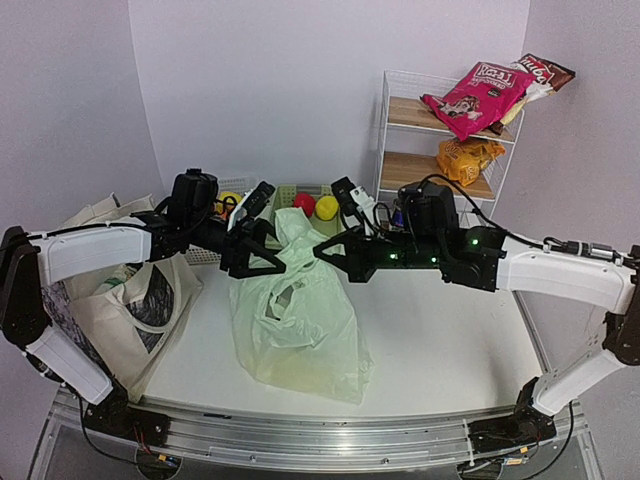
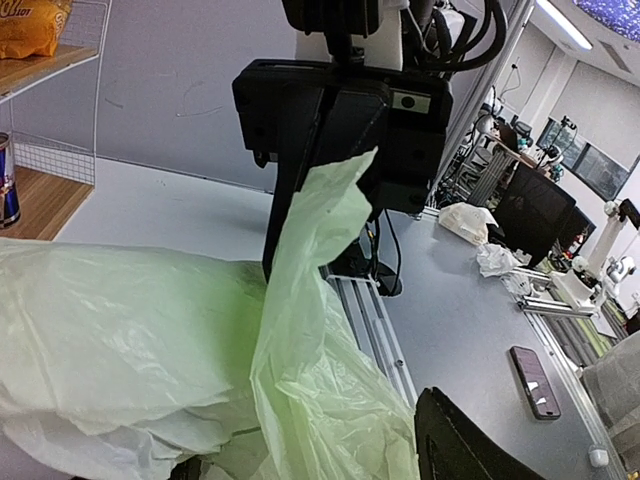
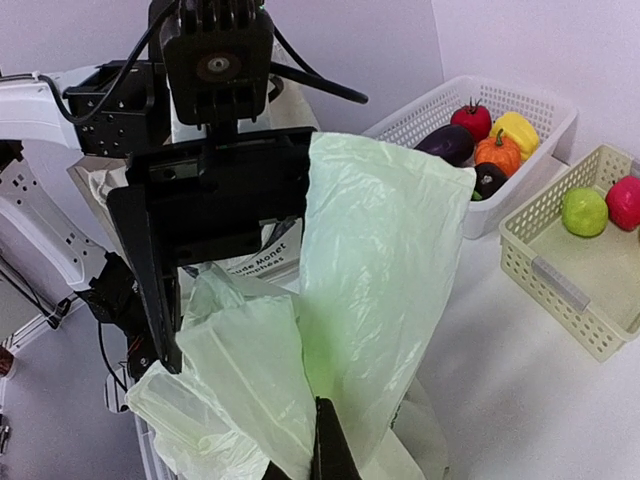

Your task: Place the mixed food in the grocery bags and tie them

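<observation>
Your pale-green plastic bag [image 1: 300, 320] sits mid-table, bulging, w/ one handle flap pulled up btwn the two pincers. Your right gripper [image 1: 325, 252] is clenched on that flap: the right wrist cam shows film rising straight out of its pinched fingertips [image 3: 322, 450]. Your left gripper [image 1: 274, 256] is released, fingers spread, just beside the flap; whether plastic brushes a finger is hard to tell. Both arms reach in from the table's sides, forearms approx. level, wrists nose to nose above the bag. The canvas tote [image 1: 130, 300] stands at the left edge under your left arm. Only the top cam shows the pink snack packet [image 1: 475, 95] on the wire shelf [image 1: 385, 130]. The left wrist cam shows a drink can [image 2: 8, 180] on a shelf board. The right wrist cam shows veg in the white basket [image 3: 420, 115].
</observation>
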Controlling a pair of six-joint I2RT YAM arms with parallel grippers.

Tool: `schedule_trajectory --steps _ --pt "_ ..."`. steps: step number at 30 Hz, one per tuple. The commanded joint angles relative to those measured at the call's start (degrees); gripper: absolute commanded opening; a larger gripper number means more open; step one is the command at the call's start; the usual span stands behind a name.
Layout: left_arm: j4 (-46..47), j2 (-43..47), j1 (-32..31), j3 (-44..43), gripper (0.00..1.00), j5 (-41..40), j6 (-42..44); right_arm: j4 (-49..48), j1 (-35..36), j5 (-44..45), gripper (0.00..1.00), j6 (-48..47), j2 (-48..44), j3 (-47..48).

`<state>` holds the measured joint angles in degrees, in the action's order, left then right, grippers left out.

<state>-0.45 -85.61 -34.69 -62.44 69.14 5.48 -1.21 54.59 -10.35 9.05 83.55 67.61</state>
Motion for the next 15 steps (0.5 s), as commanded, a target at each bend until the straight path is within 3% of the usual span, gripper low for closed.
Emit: schedule_trajectory --steps 1,8,15 --pt "8.1 -1.1 -0.2 0.5 0.71 2.0 -5.0 -0.9 0.1 4.0 0.00 4.0 -4.7 -2.3" --pt "9.5 -2.3 -1.2 0.1 0.70 2.1 -6.2 -0.3 -0.3 8.4 0.00 10.6 -6.9 -4.6" --pt "15.7 -5.6 -2.0 -0.1 0.80 -1.6 -10.2 -1.4 -0.3 11.8 0.00 14.5 -5.6 -6.7"
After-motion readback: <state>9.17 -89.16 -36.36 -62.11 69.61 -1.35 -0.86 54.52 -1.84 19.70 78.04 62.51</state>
